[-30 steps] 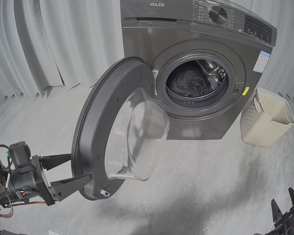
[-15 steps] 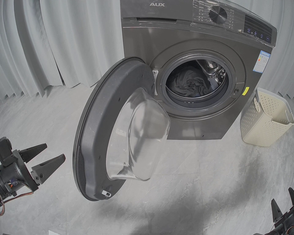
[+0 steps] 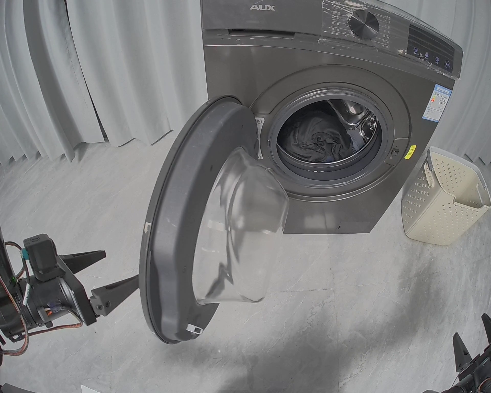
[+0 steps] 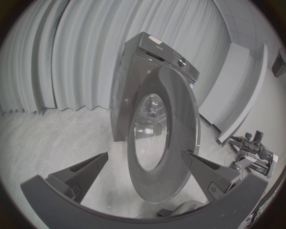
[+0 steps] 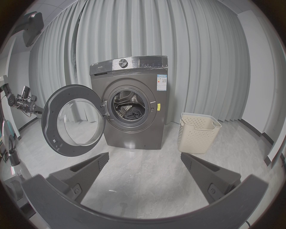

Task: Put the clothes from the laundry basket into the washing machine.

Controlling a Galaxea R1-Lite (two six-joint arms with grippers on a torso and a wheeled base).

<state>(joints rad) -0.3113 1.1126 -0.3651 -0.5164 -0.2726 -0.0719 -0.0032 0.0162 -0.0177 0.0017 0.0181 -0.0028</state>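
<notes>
Dark clothes (image 3: 317, 137) crumpled in washing machine (image 3: 245, 66) | left hand (image 3: 121, 266) released | right hand (image 5: 144, 156) released

Staged laundry set around me: washing machine (image 3: 245, 66), laundry basket (image 3: 434, 210), pale curtains (image 3: 102, 66) as walls, grey tiled floor (image 3: 358, 307).

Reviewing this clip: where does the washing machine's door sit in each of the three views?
Head view: door centre-left, swung open left of the drum.
Left wrist view: door close up, outer face to the camera, covering the washing machine's front.
Right wrist view: door open beside the drum, on the side away from the basket.
Shared landmark: the control dial.
</notes>
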